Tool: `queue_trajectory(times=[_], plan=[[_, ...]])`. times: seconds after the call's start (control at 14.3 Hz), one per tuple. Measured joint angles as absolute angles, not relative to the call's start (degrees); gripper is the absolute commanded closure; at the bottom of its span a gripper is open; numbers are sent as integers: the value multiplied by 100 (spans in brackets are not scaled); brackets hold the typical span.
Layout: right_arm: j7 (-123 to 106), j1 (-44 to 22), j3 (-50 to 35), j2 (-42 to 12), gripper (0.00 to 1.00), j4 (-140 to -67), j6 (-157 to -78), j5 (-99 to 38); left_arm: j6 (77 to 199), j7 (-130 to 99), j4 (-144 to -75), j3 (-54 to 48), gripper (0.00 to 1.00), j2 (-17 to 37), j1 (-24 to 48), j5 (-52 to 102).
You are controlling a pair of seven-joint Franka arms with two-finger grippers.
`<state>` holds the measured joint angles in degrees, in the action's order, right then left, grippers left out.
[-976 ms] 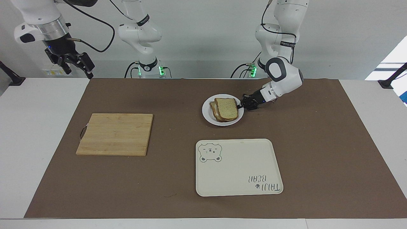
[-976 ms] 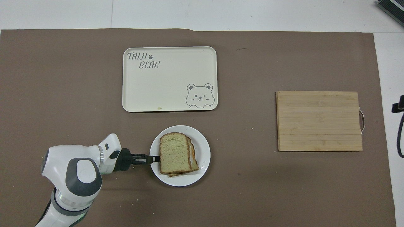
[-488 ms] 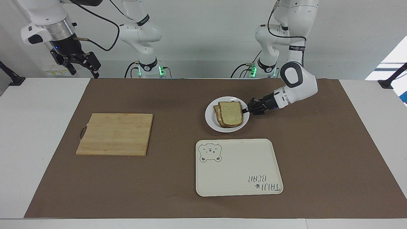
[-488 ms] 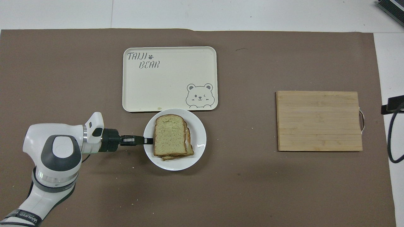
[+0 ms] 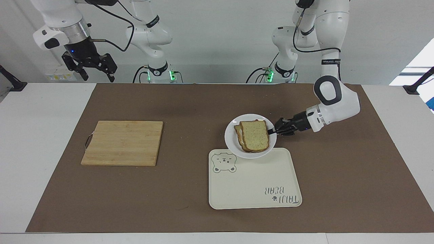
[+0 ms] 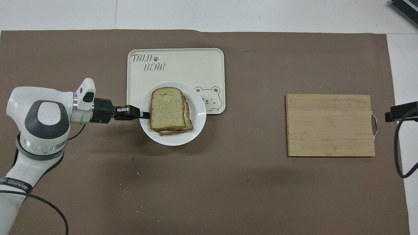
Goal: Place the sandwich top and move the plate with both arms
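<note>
While left gripper (image 5: 271, 130) pinches plate (image 5: 234, 146), sandwich top (image 5: 255, 135) rounded end away from robots

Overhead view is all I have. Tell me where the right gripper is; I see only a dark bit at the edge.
Observer: The right gripper hangs high in the air over the right edge of the table, about midway along it, open and empty.
Operator: Give me the left gripper's height.
Observer: The left gripper is raised, well clear of the mat, reaching in sideways and shut on the plate at its rim.
Operator: Say whether the plate rests on the tray.
Observer: From the front, the plate looks held slightly above the tray, over its rim nearest the robots; I cannot be sure they are apart.
</note>
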<state>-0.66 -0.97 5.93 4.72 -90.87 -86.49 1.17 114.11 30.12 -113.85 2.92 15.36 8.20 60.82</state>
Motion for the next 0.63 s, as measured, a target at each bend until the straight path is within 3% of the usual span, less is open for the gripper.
queue_trajectory(times=[0.56,0.63], plan=[[-360,-249,673,486,0,-9085,-8541,115,11517,2966,-9705,267,100,3204,639,6075],[-360,-345,742,485,0,-9085,-8541,115,11580,2966,-9628,246,56,3285,639,6075]])
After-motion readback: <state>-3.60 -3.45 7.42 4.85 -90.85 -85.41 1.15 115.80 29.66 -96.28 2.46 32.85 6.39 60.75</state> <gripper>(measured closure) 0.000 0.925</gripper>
